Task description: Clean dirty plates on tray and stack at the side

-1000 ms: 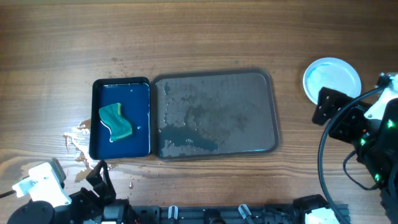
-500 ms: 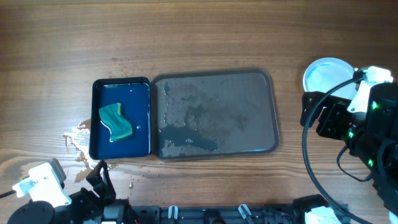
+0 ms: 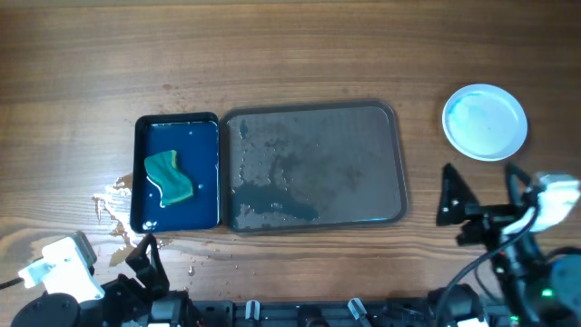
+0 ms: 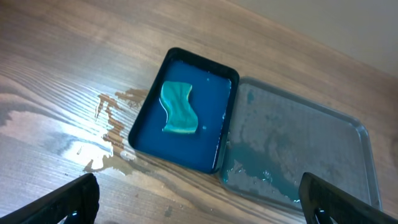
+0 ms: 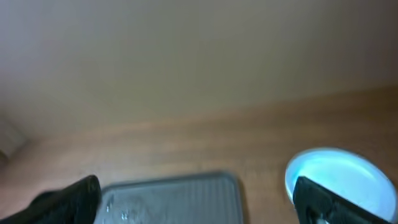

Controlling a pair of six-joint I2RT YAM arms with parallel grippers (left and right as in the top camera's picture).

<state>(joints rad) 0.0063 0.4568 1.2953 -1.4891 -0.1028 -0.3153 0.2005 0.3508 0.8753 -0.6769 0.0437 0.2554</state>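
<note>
The sponge (image 3: 169, 178) lies in the narrower tray (image 3: 201, 150), which touches the large tray's (image 3: 349, 154) left edge; a plate (image 3: 485, 122) sits well right, on the table (image 3: 290, 45)

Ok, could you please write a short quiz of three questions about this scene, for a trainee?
1. Fill in: seen from overhead, the white plate lies on the bare table to the ___ of the grey tray.
2. True or false: the grey tray holds a plate.
3. Where is the sponge? A) in the blue tray B) in the grey tray C) on the table

Key: 1 right; 2 false; 3 A
</note>
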